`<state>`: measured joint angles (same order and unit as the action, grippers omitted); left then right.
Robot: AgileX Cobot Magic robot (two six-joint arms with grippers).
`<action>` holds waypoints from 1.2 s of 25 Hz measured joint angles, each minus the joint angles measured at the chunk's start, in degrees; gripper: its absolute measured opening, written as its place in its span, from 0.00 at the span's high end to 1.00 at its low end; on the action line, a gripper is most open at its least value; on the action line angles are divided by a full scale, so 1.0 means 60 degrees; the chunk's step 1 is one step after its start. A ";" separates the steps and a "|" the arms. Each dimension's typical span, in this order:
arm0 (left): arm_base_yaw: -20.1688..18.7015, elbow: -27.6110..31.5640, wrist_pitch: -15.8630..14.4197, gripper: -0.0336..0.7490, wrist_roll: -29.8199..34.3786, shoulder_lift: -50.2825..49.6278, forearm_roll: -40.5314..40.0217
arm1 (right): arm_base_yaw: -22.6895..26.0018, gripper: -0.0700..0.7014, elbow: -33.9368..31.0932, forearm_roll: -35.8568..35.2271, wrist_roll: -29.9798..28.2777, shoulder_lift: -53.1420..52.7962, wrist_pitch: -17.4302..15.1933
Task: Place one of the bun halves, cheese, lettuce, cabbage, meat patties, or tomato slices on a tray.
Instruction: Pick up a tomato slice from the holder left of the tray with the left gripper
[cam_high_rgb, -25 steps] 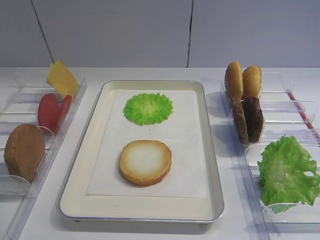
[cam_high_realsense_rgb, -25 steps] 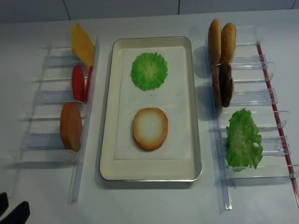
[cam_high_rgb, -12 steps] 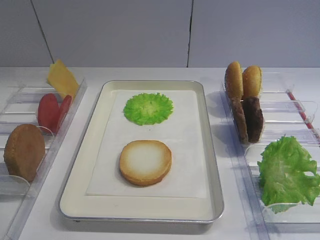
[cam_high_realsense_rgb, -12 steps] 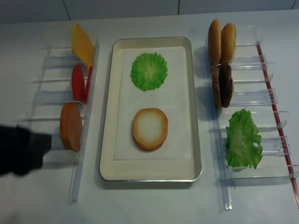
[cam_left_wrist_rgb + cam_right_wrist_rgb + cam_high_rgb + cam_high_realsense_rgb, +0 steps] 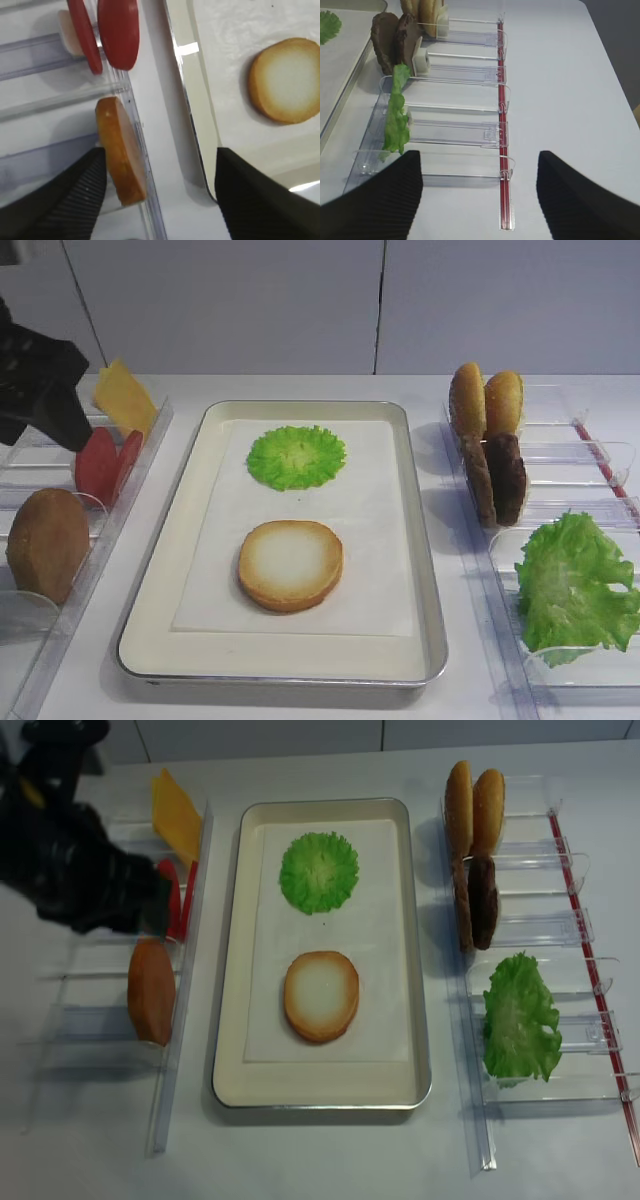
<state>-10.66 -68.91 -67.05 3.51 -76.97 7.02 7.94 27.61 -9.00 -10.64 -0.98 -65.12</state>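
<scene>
Front high view: left tool (image 5: pixel 45 405) cut off at the frame edge, dark and blurry, hovering by the tomato slices (image 5: pixel 103 462) in the left rack (image 5: pixel 120 510); tray (image 5: pixel 160 570) mid-worktop with bun half (image 5: pixel 291 564) and cabbage (image 5: pixel 297 456).

Right wrist: right tool (image 5: pixel 480 195) spread open over bare worktop (image 5: pixel 560 90), lettuce (image 5: pixel 397 115) edge-on, buns (image 5: pixel 392 42) partly cropped.

Left wrist: fingers (image 5: pixel 65 200) wide apart, gripping nothing, another bun half (image 5: pixel 120 150) standing between them.

Top view: arm hiding part of the slices.
</scene>
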 joint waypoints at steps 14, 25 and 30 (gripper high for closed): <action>-0.0391 -0.2333 -0.0039 0.40 0.0204 -0.3336 -0.0102 | 0.0000 0.27 0.0000 0.0000 0.0055 0.0000 0.0000; -0.0391 -0.2341 0.0345 0.40 0.0246 -0.4445 -0.0445 | 0.0000 0.27 0.0000 0.0000 0.0055 0.0000 0.0000; -0.0391 -0.2341 0.0856 0.40 0.0246 -0.4758 -0.0463 | 0.0000 0.27 0.0000 0.0000 0.0055 0.0000 0.0000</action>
<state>-13.01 -82.96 -61.91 4.98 -105.52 4.24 7.94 27.61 -9.00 -10.31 -0.98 -65.12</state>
